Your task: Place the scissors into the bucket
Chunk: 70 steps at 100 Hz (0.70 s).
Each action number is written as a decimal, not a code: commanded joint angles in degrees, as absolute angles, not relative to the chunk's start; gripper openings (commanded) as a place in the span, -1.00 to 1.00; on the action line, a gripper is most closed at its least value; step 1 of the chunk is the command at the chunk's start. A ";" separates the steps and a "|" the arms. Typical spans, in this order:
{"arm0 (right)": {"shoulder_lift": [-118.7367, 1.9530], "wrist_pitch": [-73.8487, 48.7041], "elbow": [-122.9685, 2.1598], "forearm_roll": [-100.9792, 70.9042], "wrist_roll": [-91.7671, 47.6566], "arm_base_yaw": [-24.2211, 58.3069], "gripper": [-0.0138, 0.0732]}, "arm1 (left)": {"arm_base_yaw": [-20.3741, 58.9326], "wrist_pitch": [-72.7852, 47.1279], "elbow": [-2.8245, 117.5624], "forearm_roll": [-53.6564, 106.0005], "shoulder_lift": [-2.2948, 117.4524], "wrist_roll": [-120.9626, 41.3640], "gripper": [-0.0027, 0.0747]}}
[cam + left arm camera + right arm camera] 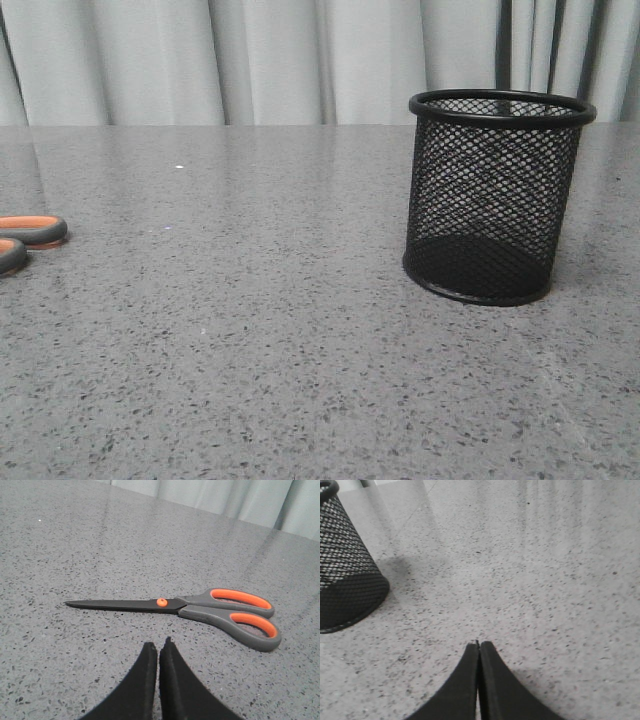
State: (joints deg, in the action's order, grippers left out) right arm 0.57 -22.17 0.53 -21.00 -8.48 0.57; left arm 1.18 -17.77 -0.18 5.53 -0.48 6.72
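The scissors (200, 611) lie flat on the grey table, dark blades closed, grey handles lined in orange. In the front view only their handles (25, 238) show at the left edge. The bucket (492, 195), a black wire-mesh cup, stands upright and empty at the right; part of it also shows in the right wrist view (345, 575). My left gripper (158, 647) is shut and empty, a short way from the scissors' pivot. My right gripper (479, 645) is shut and empty above bare table, off to the side of the bucket. Neither gripper shows in the front view.
The grey speckled table (250, 330) runs back to a pale curtain (250, 60) along its far edge.
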 commanded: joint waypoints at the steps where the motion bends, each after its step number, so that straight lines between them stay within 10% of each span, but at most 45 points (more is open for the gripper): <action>1: 1.73 -21.10 1.54 -22.80 -8.71 0.41 -0.80 | 1.62 -12.99 -1.81 5.87 -1.97 6.82 -0.98; 49: 1.73 -4.29 1.54 -23.86 -8.71 0.41 -0.80 | 1.62 -5.97 -1.81 18.33 -1.97 6.92 -0.98; 70: 1.73 9.97 1.54 -51.02 -8.71 0.41 -0.80 | 1.62 0.00 -1.81 39.03 -1.97 6.92 -0.98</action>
State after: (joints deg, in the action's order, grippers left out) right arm 0.57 0.00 0.89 -39.66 -8.48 0.57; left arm 1.18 -5.83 -0.18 32.03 -0.48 6.72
